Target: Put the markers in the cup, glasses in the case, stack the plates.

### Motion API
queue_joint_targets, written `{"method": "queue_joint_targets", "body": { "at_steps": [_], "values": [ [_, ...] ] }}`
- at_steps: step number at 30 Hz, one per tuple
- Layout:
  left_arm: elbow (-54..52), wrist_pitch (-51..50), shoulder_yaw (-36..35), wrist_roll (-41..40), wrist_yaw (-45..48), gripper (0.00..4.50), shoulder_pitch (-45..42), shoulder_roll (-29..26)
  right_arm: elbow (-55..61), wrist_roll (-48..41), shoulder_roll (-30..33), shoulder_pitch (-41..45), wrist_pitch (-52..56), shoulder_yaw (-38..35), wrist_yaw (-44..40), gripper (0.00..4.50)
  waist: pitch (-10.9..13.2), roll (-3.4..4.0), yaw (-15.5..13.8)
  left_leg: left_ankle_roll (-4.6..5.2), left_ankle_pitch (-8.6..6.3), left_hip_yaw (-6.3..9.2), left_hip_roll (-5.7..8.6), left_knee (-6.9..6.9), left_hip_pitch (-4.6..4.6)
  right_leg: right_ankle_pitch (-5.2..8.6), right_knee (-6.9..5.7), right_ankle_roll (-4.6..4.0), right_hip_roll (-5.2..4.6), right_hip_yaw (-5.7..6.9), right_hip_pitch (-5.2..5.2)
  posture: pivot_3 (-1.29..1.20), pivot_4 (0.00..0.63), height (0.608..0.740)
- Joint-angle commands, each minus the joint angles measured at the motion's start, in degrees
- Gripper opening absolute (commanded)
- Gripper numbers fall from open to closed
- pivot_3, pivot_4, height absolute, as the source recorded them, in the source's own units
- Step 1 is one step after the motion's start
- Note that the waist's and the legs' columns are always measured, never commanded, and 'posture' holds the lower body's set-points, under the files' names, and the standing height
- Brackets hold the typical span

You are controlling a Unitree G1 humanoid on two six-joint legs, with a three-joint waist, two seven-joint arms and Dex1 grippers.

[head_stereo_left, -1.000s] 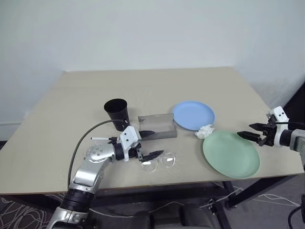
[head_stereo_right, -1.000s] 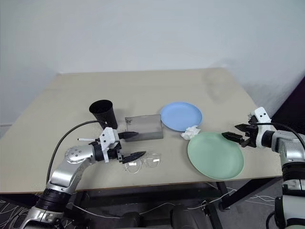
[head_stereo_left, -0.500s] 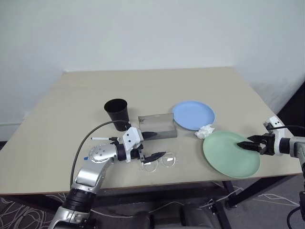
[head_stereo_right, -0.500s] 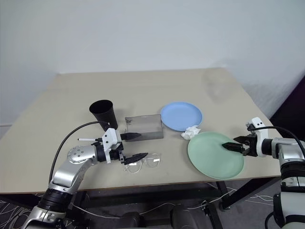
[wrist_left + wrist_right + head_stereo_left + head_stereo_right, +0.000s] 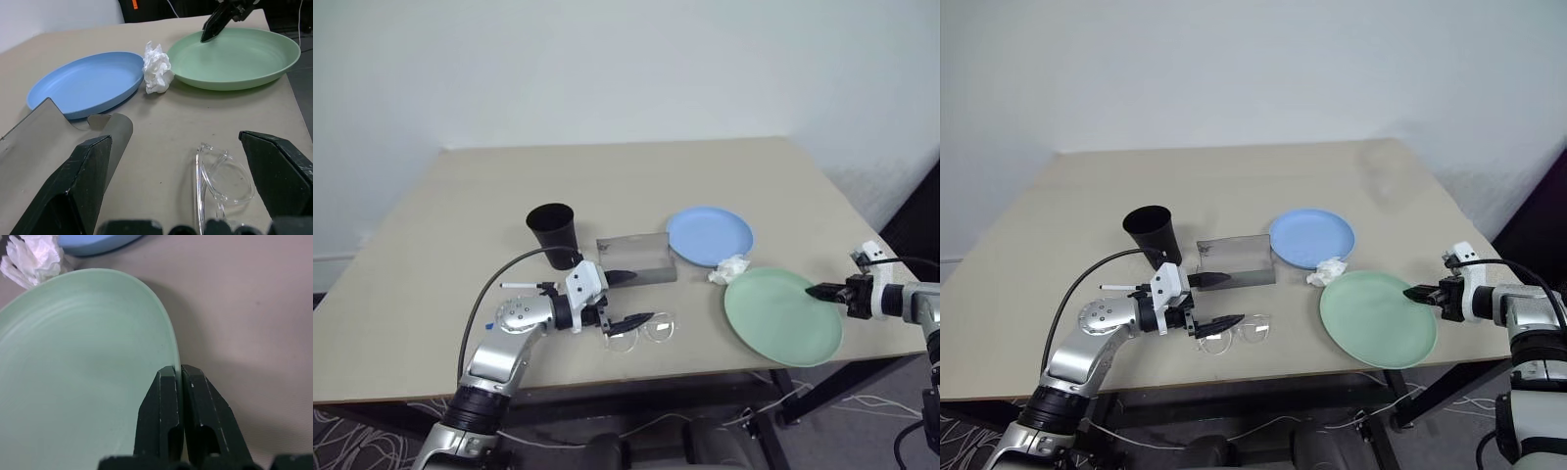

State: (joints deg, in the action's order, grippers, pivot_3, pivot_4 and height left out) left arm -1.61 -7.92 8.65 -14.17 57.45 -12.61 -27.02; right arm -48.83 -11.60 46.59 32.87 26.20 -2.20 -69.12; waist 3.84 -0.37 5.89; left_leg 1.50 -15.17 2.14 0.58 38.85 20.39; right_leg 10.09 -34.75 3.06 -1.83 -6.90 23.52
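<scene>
Glasses (image 5: 644,330) with a thin clear frame and rounded lenses are seen lying nearest the front edge of the smooth beige table (image 5: 607,186). The left gripper (image 5: 625,299) is held just above them, its two black wedge-shaped fingers spread wide, one over the frame and one toward the case (image 5: 636,258). That case, a grey opaque box with a rounded edge, is placed just behind the glasses. A thin white marker (image 5: 521,285) is glimpsed beside the left wrist; its cap cannot be made out. To the right, the pale mint green plate (image 5: 783,316), round, shallow and matte, is pinched at its rim by the right gripper (image 5: 178,377), whose fingers are pressed together on the thin edge. A crumpled white tissue (image 5: 728,268) is wedged between this plate and the light blue plate (image 5: 709,235), touching both. Farther back on the left, the black tapered cup (image 5: 552,232) is set upright, wider at the rim.
</scene>
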Motion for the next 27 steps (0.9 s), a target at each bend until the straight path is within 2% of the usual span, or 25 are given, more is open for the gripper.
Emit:
{"method": "queue_joint_targets", "body": {
  "at_steps": [1, 9, 16, 23, 27],
  "values": [
    [-0.6, 1.0, 0.2, 0.1, 0.1, 4.43, -1.3, 0.0, 1.7, -1.0, -0.3, 1.3, 0.5, -1.1, -1.2, 0.01, 0.0, 0.0, 0.0, 0.0, 0.0, -0.01, 0.0, 0.0, 0.0, 0.0, -0.01, 0.0, 0.0, -0.02, 0.0, 0.0, 0.0, 0.737],
    [-0.7, 1.1, 0.3, 0.2, 0.0, 4.43, -1.2, -0.2, 7.6, -6.9, -1.3, 2.2, 5.2, -4.6, -6.3, 0.01, 0.0, 0.01, 0.3, 0.01, -0.01, -0.01, -0.03, -0.03, 0.0, -0.01, -0.04, 0.01, 0.07, -0.05, 0.03, 0.0, 0.0, 0.737],
    [-0.9, 1.1, 0.3, 0.0, 0.1, 4.43, -1.0, -0.6, 12.8, -10.0, -3.1, 4.8, 7.2, -6.5, -4.0, 0.01, 0.0, 0.01, 0.3, 0.01, -0.01, -0.02, -0.02, 0.0, 0.05, -0.01, -0.01, 0.01, 0.06, -0.07, 0.05, 0.0, 0.0, 0.737],
    [-0.5, 1.1, 0.5, 0.0, 0.1, 4.43, -1.6, -0.5, 6.6, -7.1, -8.7, 16.6, 6.2, -6.7, 11.3, 0.01, 0.0, 0.04, 0.4, 0.02, -0.01, -0.08, -0.08, -0.02, 0.06, -0.01, -0.05, 0.01, 0.08, -0.06, 0.16, 0.0, 0.0, 0.737],
    [0.0, 1.3, 0.7, 0.2, 0.0, 4.43, -2.1, -0.3, -3.6, -5.1, -12.2, 26.1, 4.6, -7.5, 21.4, 0.01, 0.0, 0.04, 0.4, 0.03, -0.01, -0.06, -0.05, -0.04, 0.17, -0.04, -0.03, 0.06, 0.09, -0.09, 0.23, 0.0, 0.0, 0.737]
  ]
}}
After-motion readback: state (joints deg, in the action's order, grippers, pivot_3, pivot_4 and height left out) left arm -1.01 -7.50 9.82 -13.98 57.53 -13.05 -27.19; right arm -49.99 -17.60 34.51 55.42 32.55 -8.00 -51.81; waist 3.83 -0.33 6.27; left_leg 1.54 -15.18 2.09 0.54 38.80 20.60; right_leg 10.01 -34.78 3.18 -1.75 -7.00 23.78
